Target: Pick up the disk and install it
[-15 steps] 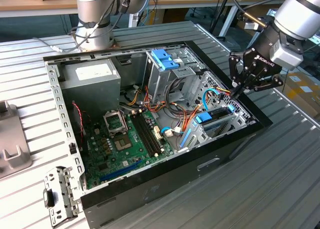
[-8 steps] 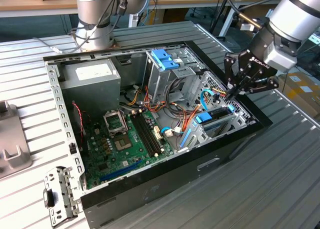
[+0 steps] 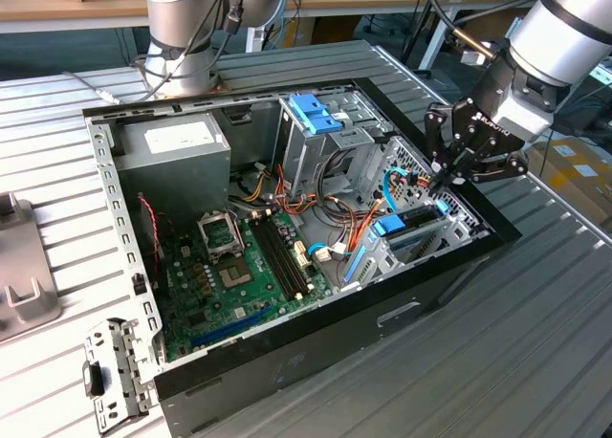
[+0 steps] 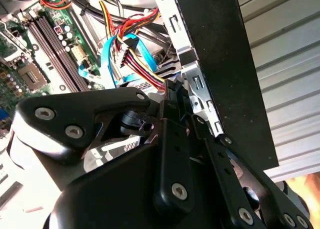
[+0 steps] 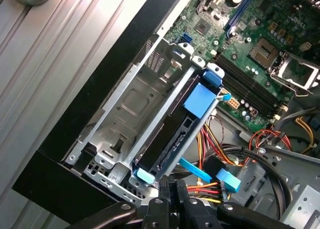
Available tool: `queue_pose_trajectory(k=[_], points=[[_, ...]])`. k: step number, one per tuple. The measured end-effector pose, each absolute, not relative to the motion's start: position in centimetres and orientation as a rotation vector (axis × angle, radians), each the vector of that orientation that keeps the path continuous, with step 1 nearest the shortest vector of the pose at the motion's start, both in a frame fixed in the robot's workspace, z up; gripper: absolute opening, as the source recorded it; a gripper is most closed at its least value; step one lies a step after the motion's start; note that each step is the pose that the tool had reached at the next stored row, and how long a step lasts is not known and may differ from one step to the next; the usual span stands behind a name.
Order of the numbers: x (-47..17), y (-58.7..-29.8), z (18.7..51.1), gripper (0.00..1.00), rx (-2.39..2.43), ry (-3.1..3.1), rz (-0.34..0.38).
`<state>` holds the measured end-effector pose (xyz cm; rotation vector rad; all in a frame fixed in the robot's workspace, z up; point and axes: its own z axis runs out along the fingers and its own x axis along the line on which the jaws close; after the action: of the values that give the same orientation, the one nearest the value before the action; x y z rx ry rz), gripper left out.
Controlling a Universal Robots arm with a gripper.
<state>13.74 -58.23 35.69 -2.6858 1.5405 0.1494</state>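
So, quick status from inside this open tower case (image 3: 287, 361), which is lying on its side on the slatted metal table (image 3: 535, 342) so I can come at the bays from above.

My gripper (image 3: 451, 178) is hanging right over the lower drive bay (image 5: 135, 109) at the case's front corner, on the exterior view's right. The disk (image 5: 172, 134) is sitting edge-on in that bay with its light blue rails (image 5: 202, 100) showing along the upper edge, so it looks slotted into the metal cage rather than lying loose anywhere. In the exterior view you can spot it as the blue-trimmed slab (image 3: 411, 223) just under my fingertips.

My fingers (image 5: 170, 194) look drawn together at the tips, just beside the near end of the disk, next to the bundle of red, yellow and black power wires (image 5: 210, 189). They're not nipping the disk. Are they nipping anything else there? Honestly can't tell.

Why edge-on? My guess is the rails have to ride in the cage's grooves, and pushing from the end keeps it straight. I'd say it's mostly seated.
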Motion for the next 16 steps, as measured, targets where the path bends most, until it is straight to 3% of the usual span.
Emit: queue_pose_trajectory(k=[16], points=[[12.2, -58.2, 35.7, 0.17, -2.686, 1.541, 0.148]])
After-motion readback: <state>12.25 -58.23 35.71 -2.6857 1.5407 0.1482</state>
